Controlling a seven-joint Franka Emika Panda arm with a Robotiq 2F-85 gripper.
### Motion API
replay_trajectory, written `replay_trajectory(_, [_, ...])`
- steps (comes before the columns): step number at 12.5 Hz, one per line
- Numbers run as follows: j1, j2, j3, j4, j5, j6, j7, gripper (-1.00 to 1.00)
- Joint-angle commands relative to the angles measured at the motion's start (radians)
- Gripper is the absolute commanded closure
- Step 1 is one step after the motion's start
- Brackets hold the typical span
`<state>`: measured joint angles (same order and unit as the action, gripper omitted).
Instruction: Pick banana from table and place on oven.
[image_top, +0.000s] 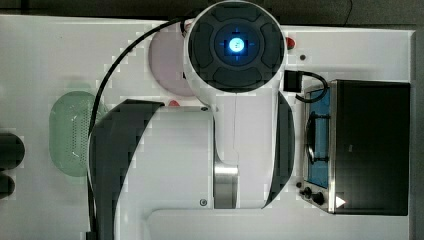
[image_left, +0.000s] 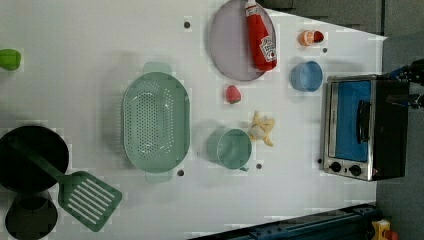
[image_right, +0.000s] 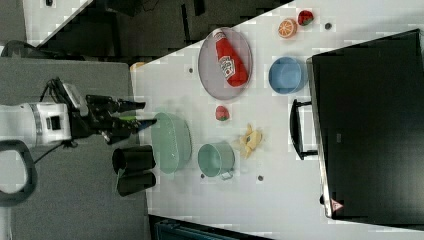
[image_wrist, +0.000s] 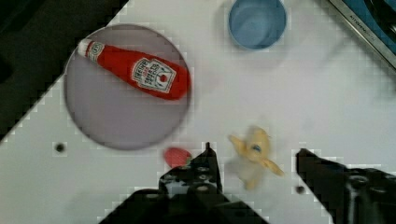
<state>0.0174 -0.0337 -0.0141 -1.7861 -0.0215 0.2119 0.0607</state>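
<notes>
Your gripper (image_wrist: 254, 161) spread wide above the peeled banana (image_wrist: 253, 156), bare table (image_wrist: 327, 107) beneath, oven (image_left: 362, 127) at the left view's right.

In the left view, the banana (image_left: 263, 128) lies on the table (image_left: 75, 90) between the cup (image_left: 231, 148) and the oven (image_left: 364, 127).

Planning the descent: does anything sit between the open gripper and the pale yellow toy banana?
Nothing visible does. In the wrist view the gripper frames the pale yellow toy banana on the white table; the red strawberry lies outside.
</notes>
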Motion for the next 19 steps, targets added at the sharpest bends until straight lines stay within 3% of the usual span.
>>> replay_trajectory(1, [-0.029, -0.379, -0.048, -0.252, -0.004, -0.135, 0.019, -0.59])
replay_trajectory(3, [-0.029, -0.378, -0.048, -0.253, -0.004, -0.135, 0.019, -0.99])
replay_trajectory(9, [-0.029, -0.293, -0.046, -0.316, -0.004, -0.046, 0.019, -1.0])
replay_trajectory(19, [-0.026, 0.004, -0.024, -0.589, -0.004, 0.532, 0.02, -1.0])
